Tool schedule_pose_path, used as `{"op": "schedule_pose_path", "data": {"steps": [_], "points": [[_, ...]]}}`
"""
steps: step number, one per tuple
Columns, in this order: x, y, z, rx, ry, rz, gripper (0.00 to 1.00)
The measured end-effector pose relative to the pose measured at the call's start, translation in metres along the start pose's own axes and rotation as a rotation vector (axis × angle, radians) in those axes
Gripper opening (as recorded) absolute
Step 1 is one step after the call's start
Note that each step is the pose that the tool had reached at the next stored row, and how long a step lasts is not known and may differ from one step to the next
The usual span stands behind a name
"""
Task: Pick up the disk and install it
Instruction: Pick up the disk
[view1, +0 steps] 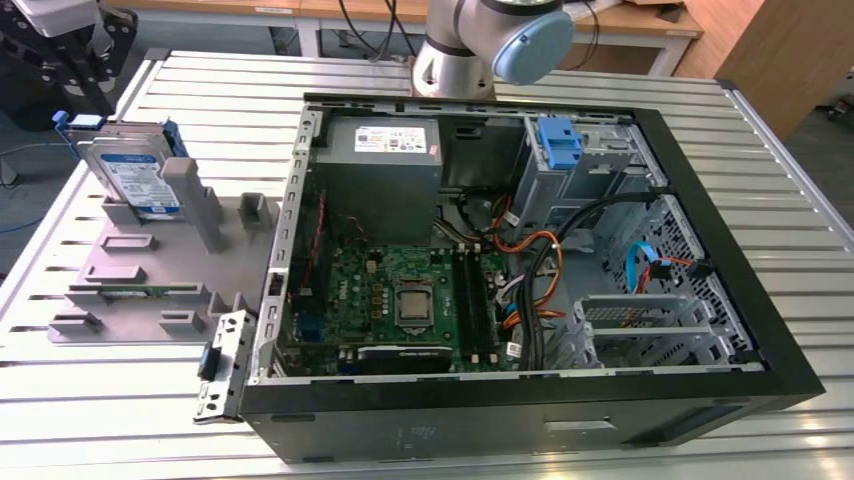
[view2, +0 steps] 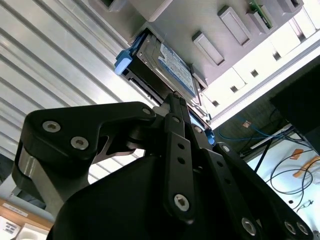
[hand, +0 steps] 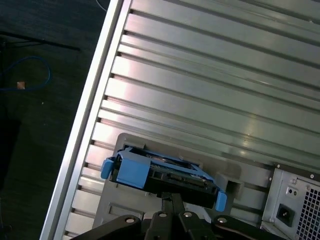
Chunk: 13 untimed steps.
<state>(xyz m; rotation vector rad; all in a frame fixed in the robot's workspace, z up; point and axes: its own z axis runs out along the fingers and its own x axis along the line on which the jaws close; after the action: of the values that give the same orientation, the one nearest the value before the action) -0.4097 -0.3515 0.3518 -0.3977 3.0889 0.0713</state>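
Note:
The disk (view1: 130, 170) stands on edge in a slot of the grey fixture (view1: 147, 275) at the exterior view's left. It is silver-grey with a white-and-blue label and blue plastic rails. My gripper (view1: 80, 85) hangs just above its upper edge, at the far left corner of the table. In both wrist views the black fingers (hand: 171, 206) meet tip to tip just short of the disk (hand: 160, 172), with nothing between them. The second wrist view shows the disk (view2: 167, 65) label-side on, beyond the fingertips (view2: 173, 102).
An open computer case (view1: 747, 300) lies on the slatted metal table (view1: 667, 90), with motherboard (view1: 400, 300), cables, a grey power supply (view1: 380, 140) and a blue bracket (view1: 558, 145) in the drive bay. The table's edge (hand: 85, 120) runs close by the fixture.

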Motion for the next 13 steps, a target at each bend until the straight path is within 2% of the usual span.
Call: {"op": "schedule_pose_path", "data": {"steps": [4, 13], "points": [[0.0, 0.0, 0.0, -0.0004, 0.0005, -0.013, 0.11], [0.0, 0.0, 0.0, -0.0038, 0.0034, -0.087, 0.11]]}}
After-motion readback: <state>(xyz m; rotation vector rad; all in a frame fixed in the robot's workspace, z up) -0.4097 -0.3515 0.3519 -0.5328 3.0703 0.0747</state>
